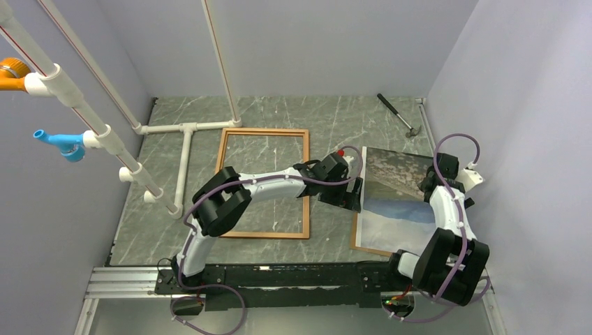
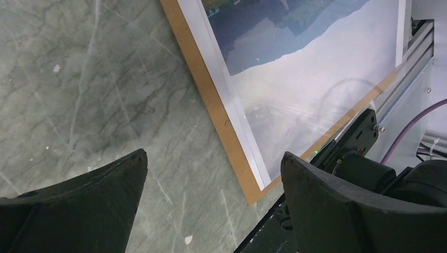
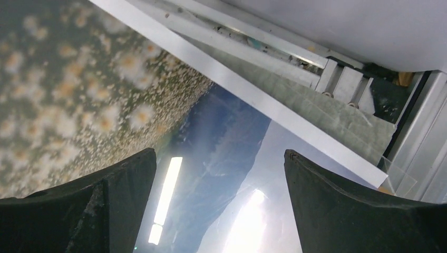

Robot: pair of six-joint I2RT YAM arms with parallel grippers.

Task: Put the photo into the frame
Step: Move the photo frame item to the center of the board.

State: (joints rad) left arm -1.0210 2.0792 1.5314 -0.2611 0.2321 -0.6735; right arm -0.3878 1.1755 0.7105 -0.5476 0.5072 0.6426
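Note:
The reddish-brown wooden frame lies flat on the marble table, left of centre. The photo, picture side up, lies at the right on a brown backing panel. It also shows in the left wrist view and the right wrist view. My left gripper is open and empty at the photo's left edge; its view shows the jaws wide apart over the table beside the panel's corner. My right gripper is open and empty just above the photo's right part.
A hammer lies at the back right near the wall. A white pipe rack stands at the left, with blue and orange fittings. The metal rail runs along the near edge. Walls close in on both sides.

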